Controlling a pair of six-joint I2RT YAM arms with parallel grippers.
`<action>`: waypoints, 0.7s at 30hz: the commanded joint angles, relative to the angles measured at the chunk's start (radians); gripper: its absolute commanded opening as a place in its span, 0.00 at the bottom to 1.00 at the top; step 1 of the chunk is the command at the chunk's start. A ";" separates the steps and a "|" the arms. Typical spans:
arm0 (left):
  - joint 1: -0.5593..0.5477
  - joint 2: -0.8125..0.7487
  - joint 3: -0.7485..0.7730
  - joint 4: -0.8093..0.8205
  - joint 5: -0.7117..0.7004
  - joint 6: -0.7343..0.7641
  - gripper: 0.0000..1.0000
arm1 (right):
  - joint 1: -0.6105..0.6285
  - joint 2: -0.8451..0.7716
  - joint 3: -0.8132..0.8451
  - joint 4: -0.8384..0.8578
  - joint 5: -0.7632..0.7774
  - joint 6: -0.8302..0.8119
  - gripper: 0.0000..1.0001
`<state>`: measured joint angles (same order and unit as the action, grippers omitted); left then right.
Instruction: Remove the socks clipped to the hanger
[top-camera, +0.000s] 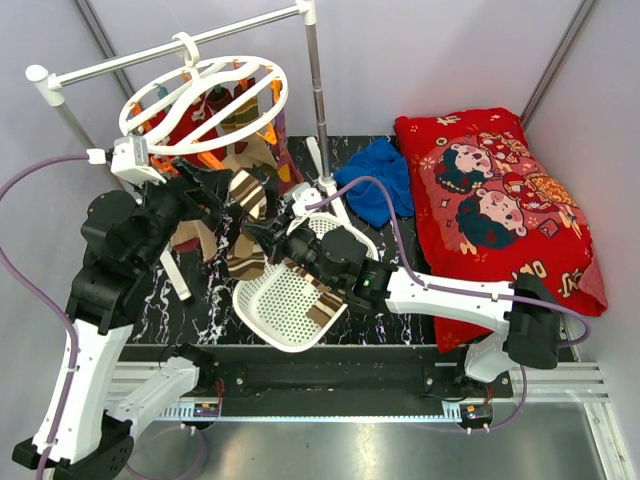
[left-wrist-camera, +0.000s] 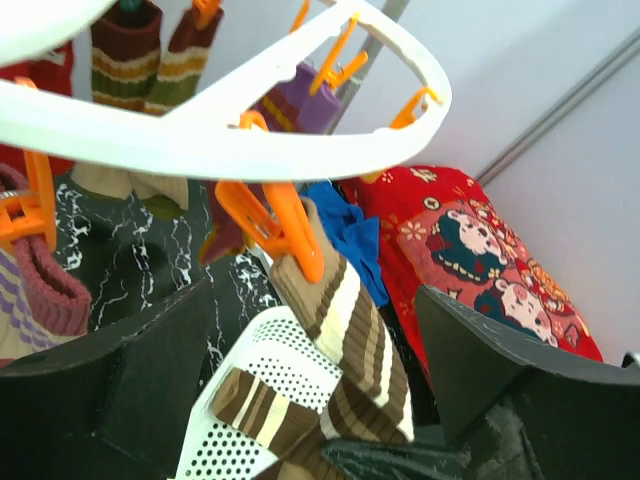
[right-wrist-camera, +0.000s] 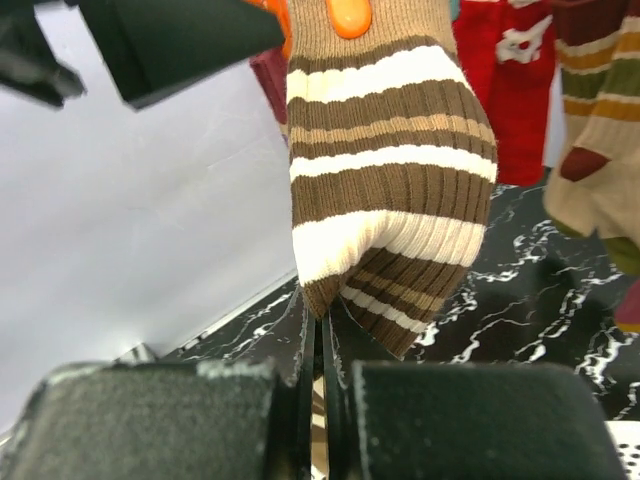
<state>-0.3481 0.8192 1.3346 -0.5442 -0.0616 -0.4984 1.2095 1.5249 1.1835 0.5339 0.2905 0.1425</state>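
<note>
1. Pinching with its fingers pressed together, the right gripper (right-wrist-camera: 318, 380) holds the bottom edge of the brown striped sock (right-wrist-camera: 390, 200). This sock hangs from an orange clip (right-wrist-camera: 350, 14) on the hanger (top-camera: 200, 97).
2. The left gripper (left-wrist-camera: 312, 290) is spread wide and holds nothing, with one finger on either side of that clip.
3. The white perforated basket (top-camera: 262, 300) lies on the black marbled table (top-camera: 200, 322) below the hanger, with a second striped sock (top-camera: 322, 303) in it.
4. Only the top view shows the hanger hooked over a white rod (top-camera: 170, 55). Only the right wrist view shows the pinch itself. The left wrist view shows a purple sock (left-wrist-camera: 300, 100) and a maroon striped sock (left-wrist-camera: 125, 55) clipped to the rim.
5. A white mark on a red sock (right-wrist-camera: 505, 45) is too blurred to read.
</note>
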 joint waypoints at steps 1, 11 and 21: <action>0.003 0.046 0.074 0.001 -0.096 -0.005 0.84 | -0.005 -0.032 -0.008 0.026 -0.047 0.052 0.00; 0.017 0.084 0.071 0.033 -0.104 0.001 0.82 | -0.007 -0.039 -0.015 0.052 -0.093 0.114 0.00; 0.044 0.097 0.077 0.061 -0.086 -0.012 0.70 | -0.007 -0.028 -0.030 0.070 -0.125 0.163 0.00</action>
<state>-0.3180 0.9123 1.3918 -0.5430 -0.1429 -0.5068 1.2083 1.5234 1.1603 0.5465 0.1932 0.2745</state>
